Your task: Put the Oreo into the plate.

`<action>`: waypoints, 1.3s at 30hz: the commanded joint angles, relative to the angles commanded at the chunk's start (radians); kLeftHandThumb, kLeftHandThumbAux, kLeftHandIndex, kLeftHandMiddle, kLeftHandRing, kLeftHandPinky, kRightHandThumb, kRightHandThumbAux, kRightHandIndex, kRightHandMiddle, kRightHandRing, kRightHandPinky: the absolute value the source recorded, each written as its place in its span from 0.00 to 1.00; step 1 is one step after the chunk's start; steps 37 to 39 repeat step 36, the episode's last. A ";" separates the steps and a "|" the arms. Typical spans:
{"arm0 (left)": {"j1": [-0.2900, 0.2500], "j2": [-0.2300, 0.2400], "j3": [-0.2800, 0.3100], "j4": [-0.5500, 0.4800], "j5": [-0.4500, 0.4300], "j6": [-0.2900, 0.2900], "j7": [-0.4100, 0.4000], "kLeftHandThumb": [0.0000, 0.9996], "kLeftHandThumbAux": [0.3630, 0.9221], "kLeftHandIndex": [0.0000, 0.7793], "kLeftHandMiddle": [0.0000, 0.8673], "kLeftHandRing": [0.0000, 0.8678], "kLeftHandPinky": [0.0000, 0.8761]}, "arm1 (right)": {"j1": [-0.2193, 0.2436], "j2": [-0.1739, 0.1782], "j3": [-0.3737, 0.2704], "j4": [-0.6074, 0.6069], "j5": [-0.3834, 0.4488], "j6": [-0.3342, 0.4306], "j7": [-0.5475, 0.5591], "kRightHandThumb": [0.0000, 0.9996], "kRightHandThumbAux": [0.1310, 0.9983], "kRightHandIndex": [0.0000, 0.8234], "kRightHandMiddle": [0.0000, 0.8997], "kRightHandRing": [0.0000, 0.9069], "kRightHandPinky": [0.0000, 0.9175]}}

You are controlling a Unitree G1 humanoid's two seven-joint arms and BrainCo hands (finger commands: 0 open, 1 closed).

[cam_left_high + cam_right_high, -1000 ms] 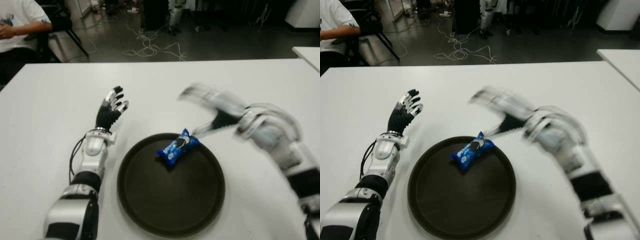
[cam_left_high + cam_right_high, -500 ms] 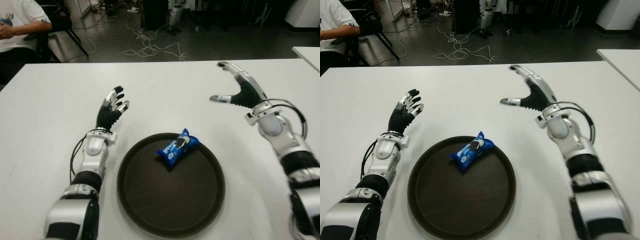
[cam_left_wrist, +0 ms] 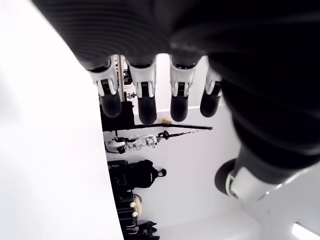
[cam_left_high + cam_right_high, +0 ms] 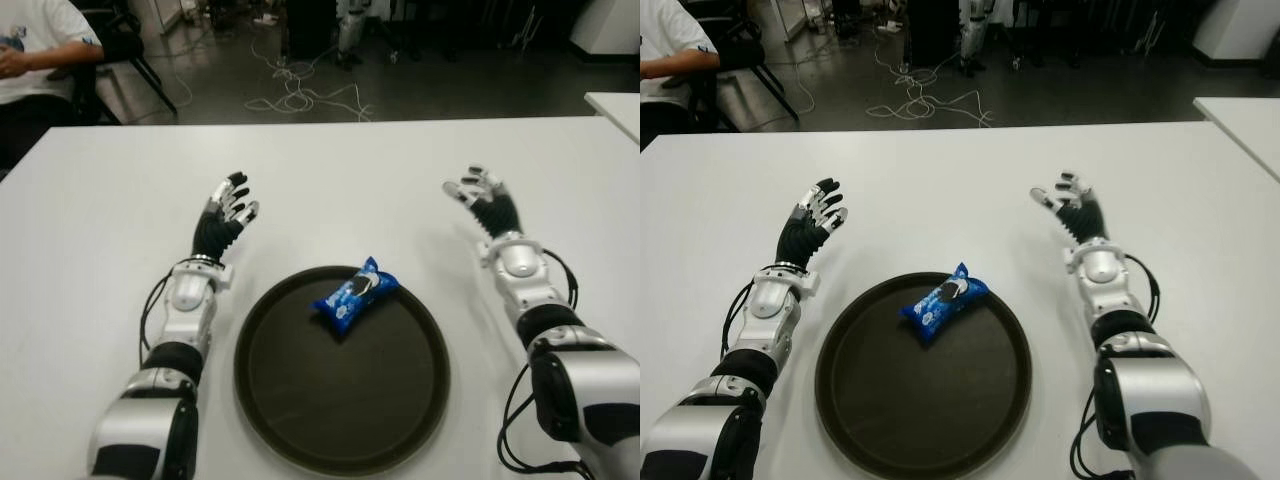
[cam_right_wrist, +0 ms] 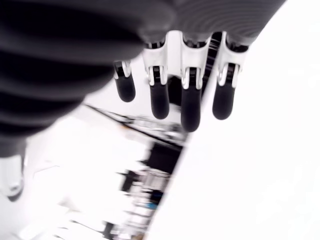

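Left hand (image 4: 224,215), right hand (image 4: 483,199) empty, outstretched

White table (image 4: 100,200), floor cables (image 4: 300,95), seated person (image 4: 35,50) behind.

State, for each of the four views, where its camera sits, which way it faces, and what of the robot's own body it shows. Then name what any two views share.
Left eye view: on the head, facing forward and down; shows left hand, right hand, both arms.
Right eye view: beside it; same table, plate and Oreo.
Left wrist view: on the left wrist, facing along its spread fingers.
Right wrist view: on the right wrist, facing along its fingers.
Shared: both eyes show the Oreo in the plate.
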 joint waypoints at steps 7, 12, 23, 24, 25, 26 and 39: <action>-0.008 0.006 -0.002 0.017 0.008 0.008 0.007 0.08 0.55 0.06 0.14 0.10 0.08 | 0.006 0.000 0.097 -0.005 -0.095 0.002 -0.052 0.00 0.47 0.17 0.19 0.21 0.18; -0.012 0.005 0.000 0.025 0.003 -0.002 0.001 0.09 0.51 0.07 0.14 0.10 0.09 | 0.008 -0.010 0.144 -0.002 -0.142 -0.004 -0.073 0.00 0.50 0.16 0.19 0.21 0.21; -0.011 0.001 0.001 0.020 0.003 -0.005 0.008 0.08 0.56 0.08 0.15 0.12 0.09 | 0.006 -0.021 0.184 0.012 -0.171 0.004 -0.075 0.00 0.49 0.18 0.19 0.22 0.23; -0.012 0.001 0.001 0.020 0.003 -0.003 0.008 0.08 0.58 0.08 0.15 0.12 0.09 | 0.006 -0.021 0.186 0.013 -0.171 0.004 -0.075 0.00 0.49 0.18 0.20 0.23 0.24; -0.012 0.002 0.000 0.020 0.004 0.001 0.008 0.08 0.58 0.08 0.15 0.12 0.09 | 0.006 -0.021 0.187 0.014 -0.170 0.003 -0.075 0.00 0.49 0.18 0.20 0.23 0.24; -0.013 0.002 0.000 0.021 0.004 0.004 0.008 0.08 0.58 0.08 0.15 0.12 0.09 | 0.006 -0.021 0.188 0.014 -0.170 0.002 -0.076 0.00 0.50 0.18 0.20 0.24 0.24; -0.012 0.002 0.000 0.022 0.003 0.006 0.006 0.07 0.60 0.07 0.14 0.11 0.08 | 0.011 -0.020 0.190 0.016 -0.159 -0.002 -0.079 0.00 0.51 0.18 0.21 0.23 0.23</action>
